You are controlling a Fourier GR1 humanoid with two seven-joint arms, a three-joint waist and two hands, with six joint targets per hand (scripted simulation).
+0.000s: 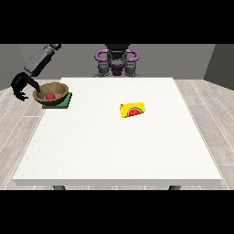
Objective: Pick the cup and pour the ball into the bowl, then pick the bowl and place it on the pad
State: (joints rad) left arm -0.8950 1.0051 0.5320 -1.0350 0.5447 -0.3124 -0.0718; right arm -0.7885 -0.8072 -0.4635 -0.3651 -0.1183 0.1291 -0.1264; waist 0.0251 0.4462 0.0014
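A brown bowl [51,93] holds a red ball [50,96] and rests on the green pad [65,102] near the table's left edge. The yellow cup [132,109] lies on its side near the table's middle, its red inside facing the camera. The hand at the view's left [20,85] hangs just left of the bowl, beyond the table's edge. Its fingers are spread and relaxed, with one reaching towards the bowl's rim. I cannot tell whether it touches the rim. No hand shows at the view's right.
The white table [119,146] stretches wide in front of the cup. The robot's torso [117,61] stands behind the far edge. Grey walls and a wooden floor surround the table.
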